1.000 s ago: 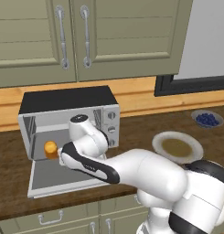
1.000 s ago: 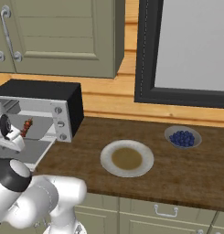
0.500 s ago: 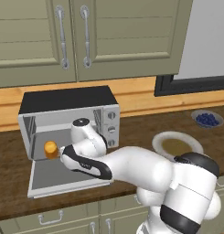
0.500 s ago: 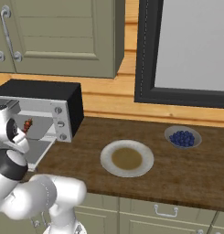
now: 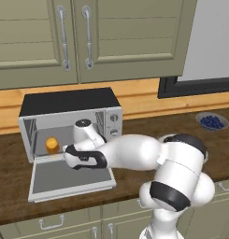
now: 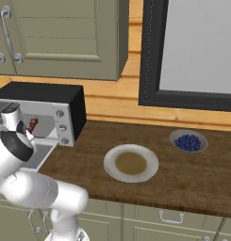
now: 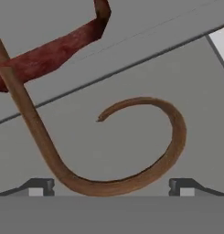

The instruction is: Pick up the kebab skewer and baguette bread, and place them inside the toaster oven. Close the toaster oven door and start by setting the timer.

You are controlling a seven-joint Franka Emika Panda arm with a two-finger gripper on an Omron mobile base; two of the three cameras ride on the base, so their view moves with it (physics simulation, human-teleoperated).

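The toaster oven (image 5: 69, 101) stands on the counter with its door (image 5: 69, 178) dropped flat. The orange baguette bread (image 5: 52, 144) sits in the left of the cavity. In the right base view the kebab skewer (image 6: 33, 124) lies inside the toaster oven (image 6: 41, 94), just beyond my wrist. In the hand view my gripper (image 7: 112, 187) is open, its fingertips (image 7: 40, 186) wide apart. The skewer's curled brown end (image 7: 175, 132) lies between them on the grey floor, touching neither. A dark red chunk (image 7: 49, 52) sits further up the stick.
A cream plate (image 6: 131, 162) with a brown centre sits mid-counter, and a bowl of blueberries (image 6: 187, 141) stands to its right. Wall cabinets hang above the oven. A dark-framed window (image 6: 192, 52) fills the right wall. My arm reaches across the open door.
My elbow and shoulder have swung while the hand stays at the oven mouth, a little higher. The jaws stay open and the skewer has slid deeper into the oven.
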